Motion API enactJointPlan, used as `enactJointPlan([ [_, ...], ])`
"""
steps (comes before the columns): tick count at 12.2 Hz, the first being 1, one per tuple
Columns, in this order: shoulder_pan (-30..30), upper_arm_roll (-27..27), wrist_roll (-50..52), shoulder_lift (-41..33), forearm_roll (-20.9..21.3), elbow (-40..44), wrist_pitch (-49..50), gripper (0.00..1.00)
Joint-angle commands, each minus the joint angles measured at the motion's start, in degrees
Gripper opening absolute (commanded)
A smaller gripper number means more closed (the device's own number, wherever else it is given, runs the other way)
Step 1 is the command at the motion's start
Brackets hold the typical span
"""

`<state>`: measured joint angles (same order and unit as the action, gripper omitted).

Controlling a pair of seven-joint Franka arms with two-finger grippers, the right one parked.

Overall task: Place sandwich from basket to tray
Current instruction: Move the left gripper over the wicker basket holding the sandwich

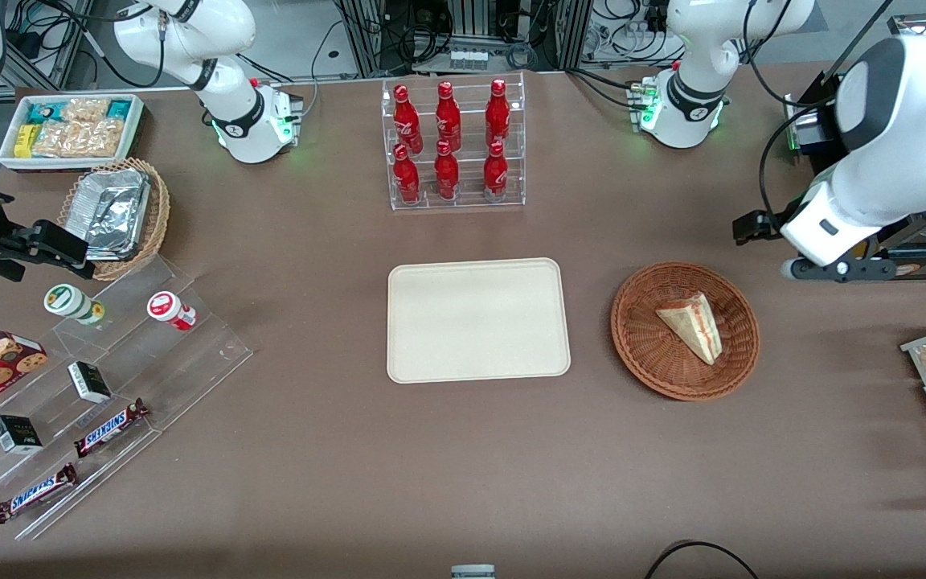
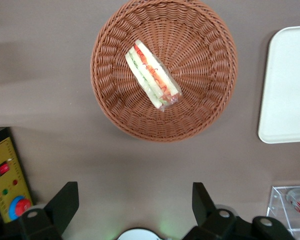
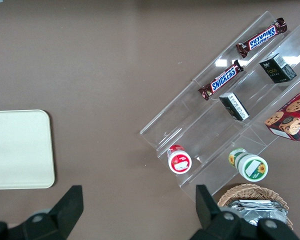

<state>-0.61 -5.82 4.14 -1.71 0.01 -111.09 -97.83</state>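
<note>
Claw (image 2: 135,200) hangs empty, fingers apart, high above table near basket (image 2: 110,100), not yet lined up to drop on sandwich (image 2: 153,74); tray (image 1: 431,354) waits beside.

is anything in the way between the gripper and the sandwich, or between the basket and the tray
Nothing visible. The open left gripper hangs above bare table beside the round reddish-brown wicker basket, where the triangular sandwich wedge lies uncovered. Only bare brown table separates basket from the flat cream rectangular tray.

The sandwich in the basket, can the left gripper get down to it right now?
Probably yes. The sandwich lies uncovered in the basket, nothing on or over it, and the open gripper hangs above the table beside the basket, with bare space between.
</note>
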Motion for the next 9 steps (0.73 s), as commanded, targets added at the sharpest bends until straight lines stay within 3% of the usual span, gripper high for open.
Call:
enactJointPlan([
  [1,0.0,0.2,-0.5,-1.5,0.3,-7.7,-8.4,1.0],
  [5,0.2,0.2,-0.3,-0.8,0.3,-17.2,-23.3,1.0],
  [9,0.2,0.3,3.0,1.3,0.1,-17.8,-26.4,1.0],
])
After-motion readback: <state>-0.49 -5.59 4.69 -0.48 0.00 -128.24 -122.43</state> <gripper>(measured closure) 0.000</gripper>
